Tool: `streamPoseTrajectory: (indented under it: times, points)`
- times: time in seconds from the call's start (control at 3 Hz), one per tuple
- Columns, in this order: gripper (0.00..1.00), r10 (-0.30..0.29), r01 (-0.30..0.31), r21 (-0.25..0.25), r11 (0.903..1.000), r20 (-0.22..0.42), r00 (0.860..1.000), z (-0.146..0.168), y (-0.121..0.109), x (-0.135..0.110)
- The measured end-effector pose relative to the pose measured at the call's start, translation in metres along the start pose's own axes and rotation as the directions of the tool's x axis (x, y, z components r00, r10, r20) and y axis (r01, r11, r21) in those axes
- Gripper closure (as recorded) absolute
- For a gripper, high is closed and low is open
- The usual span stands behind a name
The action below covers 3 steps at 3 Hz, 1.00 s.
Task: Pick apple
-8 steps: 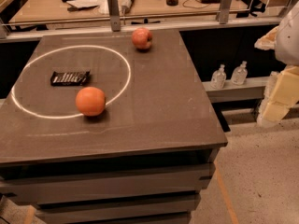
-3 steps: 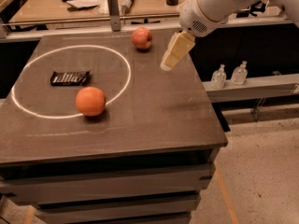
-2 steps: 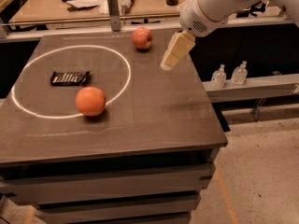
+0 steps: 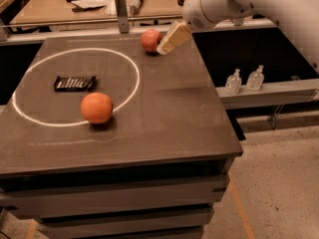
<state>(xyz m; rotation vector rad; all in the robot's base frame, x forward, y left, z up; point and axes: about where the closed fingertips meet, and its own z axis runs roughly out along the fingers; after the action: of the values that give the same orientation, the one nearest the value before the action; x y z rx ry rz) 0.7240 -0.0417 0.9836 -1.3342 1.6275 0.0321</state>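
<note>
The apple (image 4: 149, 40) is small, round and reddish, and it sits near the far edge of the dark table (image 4: 169, 118), outside the white circle. My gripper (image 4: 167, 45) hangs from the white arm that reaches in from the upper right. Its cream-coloured end is right beside the apple on the apple's right side, well above the tabletop. A larger, evenly orange round fruit (image 4: 96, 108) lies at the near edge of the circle.
A black flat packet (image 4: 75, 82) lies inside the white circle (image 4: 130, 59). A grey post (image 4: 120, 6) stands just behind the table's far edge, left of the apple. Two small bottles (image 4: 244, 80) stand on a lower shelf to the right. A cluttered bench lies beyond.
My gripper has moved left and toward the far edge, from a spot well right of the apple to right beside it. The apple, orange fruit and packet have not moved.
</note>
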Motion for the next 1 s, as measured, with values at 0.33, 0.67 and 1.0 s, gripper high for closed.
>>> streamPoseTrajectory:
  times: [0.33,0.67,1.0]
  points:
    - [0.0,0.11,-0.117,0.07,0.9906,0.104,0.988,0.047,-0.04,0.005]
    - [0.0,0.239,-0.244,0.05,0.9686,0.083,0.967,0.074,-0.053,0.027]
    - [0.0,0.336,-0.335,-0.021,0.9418,0.054,0.94,0.114,-0.046,0.049]
